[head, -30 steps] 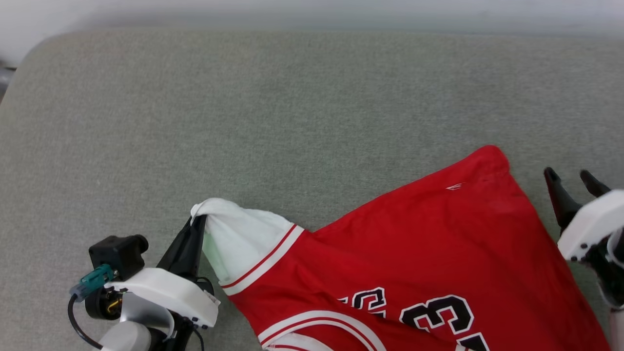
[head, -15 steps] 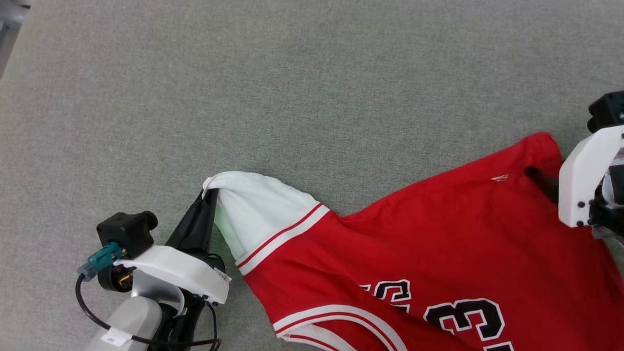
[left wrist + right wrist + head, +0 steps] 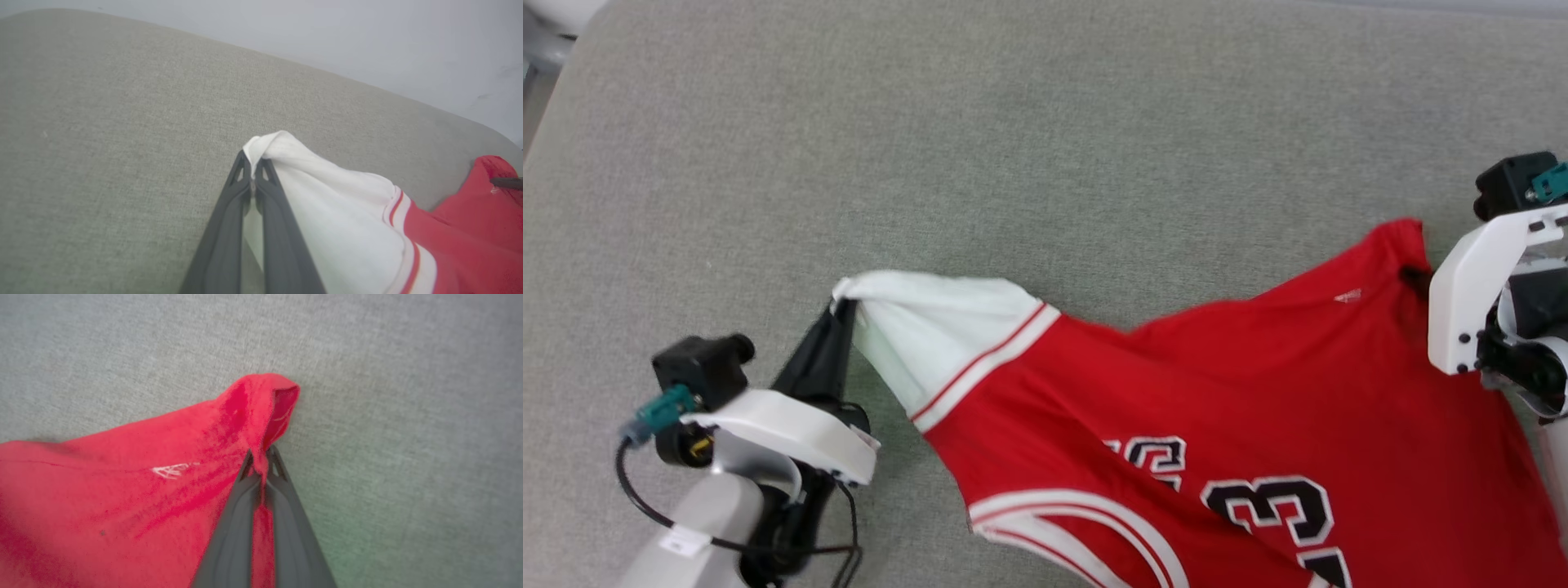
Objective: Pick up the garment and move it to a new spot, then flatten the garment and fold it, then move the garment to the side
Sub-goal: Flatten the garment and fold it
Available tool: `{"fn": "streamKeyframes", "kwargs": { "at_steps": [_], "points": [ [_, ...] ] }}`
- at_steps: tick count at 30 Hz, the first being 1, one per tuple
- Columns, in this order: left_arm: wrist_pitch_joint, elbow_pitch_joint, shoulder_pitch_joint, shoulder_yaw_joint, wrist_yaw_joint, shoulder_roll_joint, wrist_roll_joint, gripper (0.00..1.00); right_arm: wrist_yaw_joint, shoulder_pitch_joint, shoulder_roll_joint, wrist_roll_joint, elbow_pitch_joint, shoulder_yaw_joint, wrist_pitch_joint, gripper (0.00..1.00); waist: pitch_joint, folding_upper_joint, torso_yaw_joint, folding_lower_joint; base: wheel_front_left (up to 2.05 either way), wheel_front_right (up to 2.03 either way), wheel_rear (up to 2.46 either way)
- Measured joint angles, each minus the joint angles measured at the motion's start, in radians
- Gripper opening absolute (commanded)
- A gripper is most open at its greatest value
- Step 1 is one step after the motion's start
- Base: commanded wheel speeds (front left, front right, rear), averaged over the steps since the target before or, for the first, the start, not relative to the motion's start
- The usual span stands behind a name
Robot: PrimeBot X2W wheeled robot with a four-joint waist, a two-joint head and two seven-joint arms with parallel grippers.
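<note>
Head view: the garment (image 3: 1176, 392) lies stretched over the near right part of the grey fabric worktop (image 3: 1013, 147), between the left gripper (image 3: 840, 310) and the right gripper (image 3: 1414, 280).
Left wrist view: the jaws are pinched tight on the tip of the white sleeve (image 3: 327, 192).
Right wrist view: the jaws are clamped on a bunched red corner (image 3: 261, 400), slightly blurred.

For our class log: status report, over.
Left gripper shut on white sleeve. Right gripper shut on red corner. Garment slung between, over grey surface. No obstruction.
</note>
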Motion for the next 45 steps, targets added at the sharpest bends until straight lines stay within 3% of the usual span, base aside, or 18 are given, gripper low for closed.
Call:
{"fn": "streamKeyframes", "kwargs": {
  "at_steps": [11,23,30,36,45],
  "points": [
    [0.043,0.019,-0.222,0.079,-0.008,0.049,-0.018,0.00,0.000,-0.139,0.057,-0.109,0.079,-0.036,-0.252,0.00,-0.067,0.0000,-0.078,-0.0001,0.00,0.00,0.00],
    [0.069,0.295,-0.725,0.123,-0.082,0.055,-0.007,0.00,0.000,-0.480,0.109,-0.243,0.179,-0.129,-0.438,0.00,-0.043,0.0000,-0.128,0.0000,0.00,0.00,0.00],
    [0.047,0.463,-1.048,0.157,-0.135,0.099,0.020,0.00,0.001,-0.747,0.145,-0.281,0.248,-0.166,-0.526,0.00,0.016,0.0000,-0.169,0.0000,0.00,0.00,0.00],
    [0.065,0.514,-1.153,0.147,-0.156,0.094,0.022,0.00,0.001,-0.850,0.142,-0.282,0.294,-0.200,-0.557,0.00,0.068,0.0000,-0.169,0.0000,0.00,0.00,0.00],
    [0.078,0.583,-1.181,0.137,-0.170,0.079,0.007,0.00,0.001,-0.868,0.174,-0.291,0.361,-0.202,-0.617,0.00,0.168,-0.0001,-0.158,0.0000,0.00,0.00,0.00]
  ]
}}
